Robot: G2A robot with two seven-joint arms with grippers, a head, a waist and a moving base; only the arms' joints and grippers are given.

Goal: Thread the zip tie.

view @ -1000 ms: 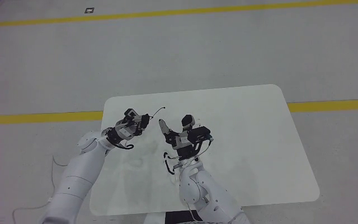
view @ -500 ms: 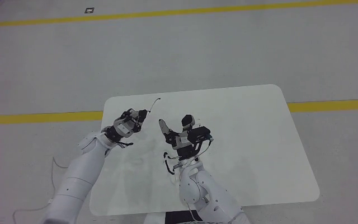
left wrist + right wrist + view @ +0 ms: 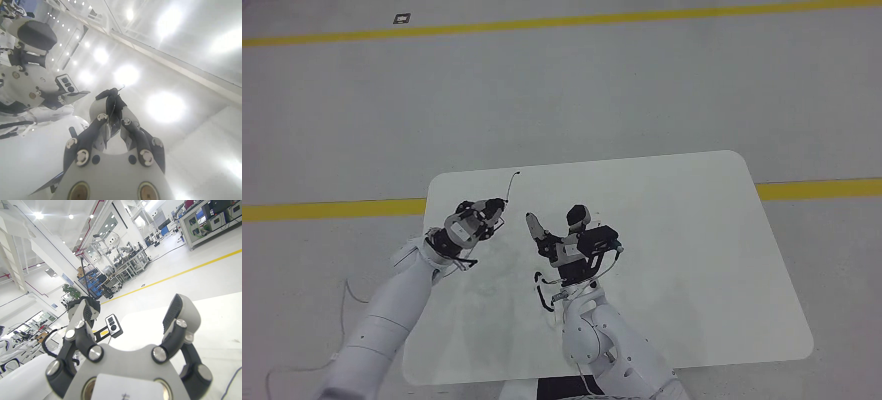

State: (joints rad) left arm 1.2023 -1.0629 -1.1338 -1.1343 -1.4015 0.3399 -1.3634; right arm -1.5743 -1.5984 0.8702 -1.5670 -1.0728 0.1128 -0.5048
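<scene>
Left wrist view: the left hand (image 3: 113,94) is pinched shut on the black zip tie (image 3: 114,106). From the top view, the tie's free end has swung from pointing at the right hand (image 3: 556,218) to pointing toward the far edge of the desk (image 3: 692,250). The right hand sits just beside it, open and empty. Threading now looks further off, and the tie likely needs re-aiming.

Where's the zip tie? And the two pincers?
zip tie (image 3: 85,277), right wrist view, middle of its strap.
left pincer (image 3: 113,92), left wrist view, between shut fingertips.
right pincer (image 3: 131,300), right wrist view, between open fingertips.
</scene>
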